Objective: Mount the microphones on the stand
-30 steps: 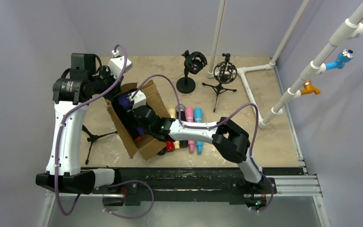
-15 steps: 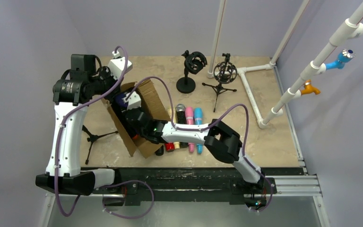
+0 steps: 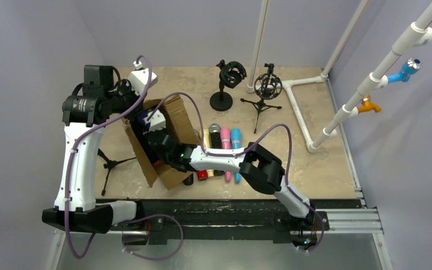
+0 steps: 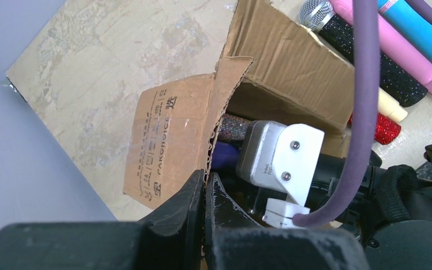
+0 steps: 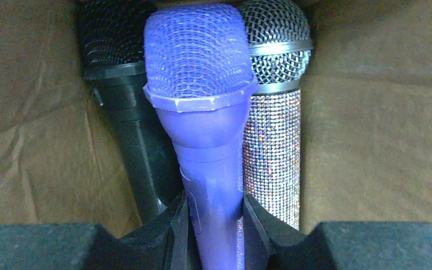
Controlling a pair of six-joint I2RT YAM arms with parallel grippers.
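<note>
Purple plastic mesh-headed microphone (image 5: 202,124), pinched by the right end effector (image 5: 215,208), lies inside the brown cardboard box (image 4: 292,67) between a black microphone (image 5: 121,112) and a glittery silver microphone (image 5: 273,135); the left end effector (image 4: 205,191), pressed together, nips the box's printed flap (image 4: 169,140).

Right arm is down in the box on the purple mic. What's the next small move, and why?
Probably draw the right gripper straight back out of the cardboard box. Its jaws clamp the purple microphone by the body. The black microphone and silver microphone lie tight on either side, so a sideways pull could drag them. The left gripper pinches the box flap.
</note>
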